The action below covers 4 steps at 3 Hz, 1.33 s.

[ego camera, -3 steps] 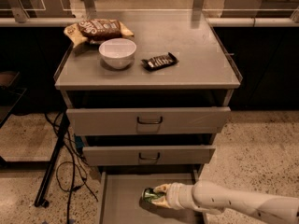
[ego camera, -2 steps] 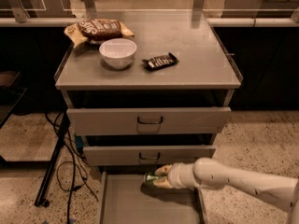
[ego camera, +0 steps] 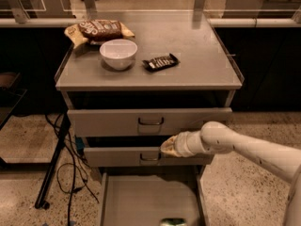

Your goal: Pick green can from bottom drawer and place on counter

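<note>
The green can (ego camera: pixel 172 221) lies on the floor of the open bottom drawer (ego camera: pixel 141 199), at the near edge of the picture, only partly in view. My gripper (ego camera: pixel 167 146) is well above it, in front of the middle drawer's face and just right of its handle. No can shows in the gripper. The arm reaches in from the lower right. The counter (ego camera: pixel 197 65) is the grey top of the cabinet, higher up.
On the counter stand a white bowl (ego camera: pixel 118 53), a black candy bar wrapper (ego camera: pixel 161 62) and a snack bag (ego camera: pixel 99 30). The top drawer (ego camera: pixel 149 121) and middle drawer (ego camera: pixel 117 157) stick out slightly. A black stand and cables (ego camera: pixel 56 173) are on the floor to the left.
My gripper has risen from the bottom drawer to the middle drawer's front. The green can, which was at the gripper earlier, now lies low in the bottom drawer.
</note>
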Tool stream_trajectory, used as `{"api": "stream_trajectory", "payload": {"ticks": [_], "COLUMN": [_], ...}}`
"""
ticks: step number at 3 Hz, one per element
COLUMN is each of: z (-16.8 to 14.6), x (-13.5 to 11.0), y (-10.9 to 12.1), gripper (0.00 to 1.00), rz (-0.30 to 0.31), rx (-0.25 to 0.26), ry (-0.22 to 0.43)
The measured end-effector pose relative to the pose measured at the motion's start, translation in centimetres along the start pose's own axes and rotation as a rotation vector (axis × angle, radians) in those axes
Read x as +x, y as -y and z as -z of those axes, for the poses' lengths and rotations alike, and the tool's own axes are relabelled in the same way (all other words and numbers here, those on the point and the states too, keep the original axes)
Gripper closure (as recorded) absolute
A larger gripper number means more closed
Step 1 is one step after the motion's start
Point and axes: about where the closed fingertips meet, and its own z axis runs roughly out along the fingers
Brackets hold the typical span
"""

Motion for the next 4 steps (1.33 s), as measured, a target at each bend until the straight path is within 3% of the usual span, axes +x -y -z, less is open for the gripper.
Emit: {"api": "stream_trajectory", "payload": {"ticks": [1, 2, 3, 4], "z": [0.77, 0.77, 0.76, 0.76], "x": [-0.41, -0.41, -0.41, -0.42], "y": [0.41, 0.41, 0.41, 0.41], "gripper": [1.0, 0.82, 0.59, 0.28], "rz": [0.01, 0.01, 0.01, 0.01], "rx": [0.002, 0.002, 0.002, 0.002], "ry": [-0.002, -0.002, -0.002, -0.002]}}
